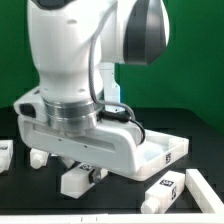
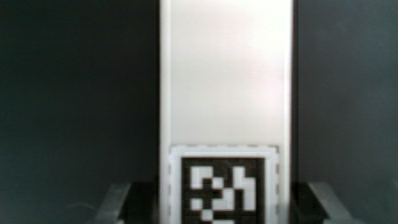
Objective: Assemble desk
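One white leg point(image 2: 224, 80) lies between the jaws; we cannot tell whether they grip it. Lower right of the exterior frame, the tabletop point(image 1: 152, 150) rests on the table point(image 1: 200, 128).

Backdrop point(image 1: 196, 55): plain green wall, seen at both edges of the exterior view.
Table point(image 1: 205, 122): matte black top, equally dark in the wrist view.
Light: soft, even.

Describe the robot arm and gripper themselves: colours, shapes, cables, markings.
The arm is a glossy white, rounded shell with a dark grey cap on its upper joint and a ribbed grey ring at the wrist. A black cable runs beside it. The gripper has a boxy white body and dark grey fingers. No markings show.
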